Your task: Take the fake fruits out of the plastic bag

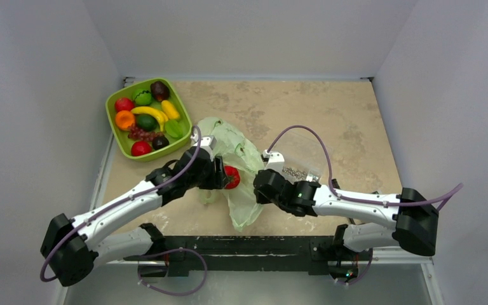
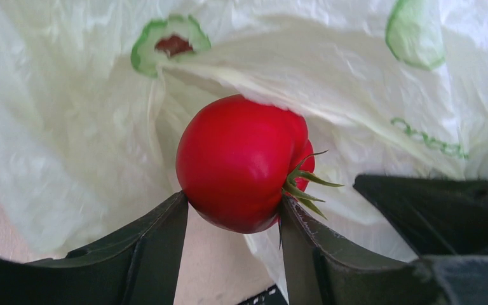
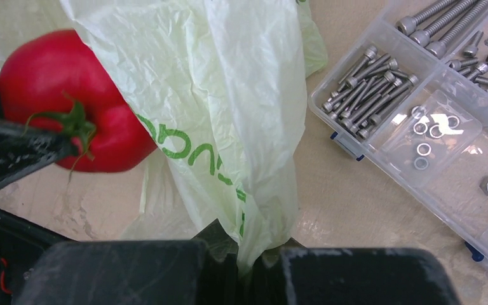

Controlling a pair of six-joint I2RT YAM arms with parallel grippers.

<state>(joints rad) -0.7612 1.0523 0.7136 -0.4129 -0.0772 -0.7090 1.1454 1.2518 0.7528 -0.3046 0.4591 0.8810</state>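
My left gripper (image 1: 227, 176) is shut on a glossy red fake fruit (image 2: 241, 162) with a green stalk; it also shows in the top view (image 1: 232, 177) and the right wrist view (image 3: 70, 101). It is held at the edge of the pale green plastic bag (image 1: 235, 152), just outside the plastic. My right gripper (image 1: 260, 182) is shut on a bunched fold of the bag (image 3: 229, 121), pinched between its fingers (image 3: 330, 270). The light green and yellow fruits are in plain view.
A green tray (image 1: 115, 136) at the back left holds several fruits, among them a banana (image 1: 149, 112) and an orange fruit (image 1: 124, 119). A clear plastic box of screws (image 3: 432, 108) lies right of the bag, behind my right arm in the top view (image 1: 298, 170).
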